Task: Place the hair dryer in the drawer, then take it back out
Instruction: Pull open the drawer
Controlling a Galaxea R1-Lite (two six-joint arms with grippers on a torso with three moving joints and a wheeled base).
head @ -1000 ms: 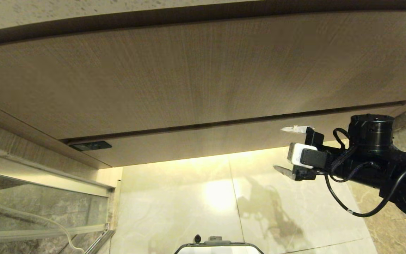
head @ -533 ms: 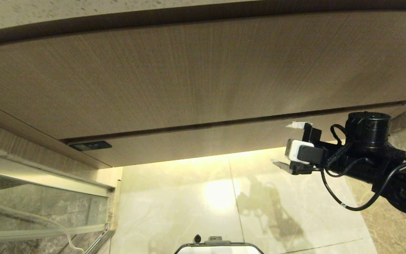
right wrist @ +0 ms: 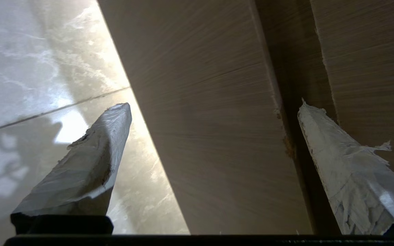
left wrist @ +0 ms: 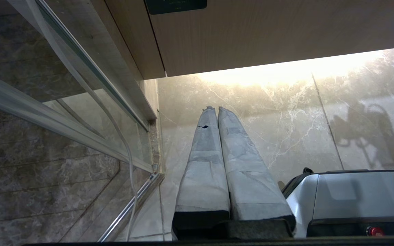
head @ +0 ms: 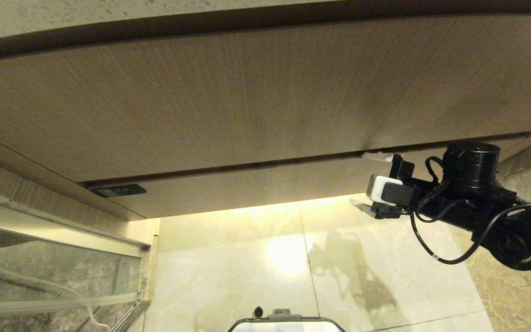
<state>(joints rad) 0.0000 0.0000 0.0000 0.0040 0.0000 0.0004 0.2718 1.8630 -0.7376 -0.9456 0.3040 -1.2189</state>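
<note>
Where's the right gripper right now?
In the head view's right side, the right gripper is open at the closed drawer front, one finger at the seam above, the other below its lower edge.

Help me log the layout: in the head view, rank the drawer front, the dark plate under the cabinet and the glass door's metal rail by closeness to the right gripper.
From the right gripper:
1. drawer front, straddled by its fingers.
2. dark plate, far left on the cabinet.
3. metal rail, lower left by the floor.

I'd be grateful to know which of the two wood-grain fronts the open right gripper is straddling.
The low drawer front: the right gripper has one finger at the seam above it, one below; the taller panel sits higher.
</note>
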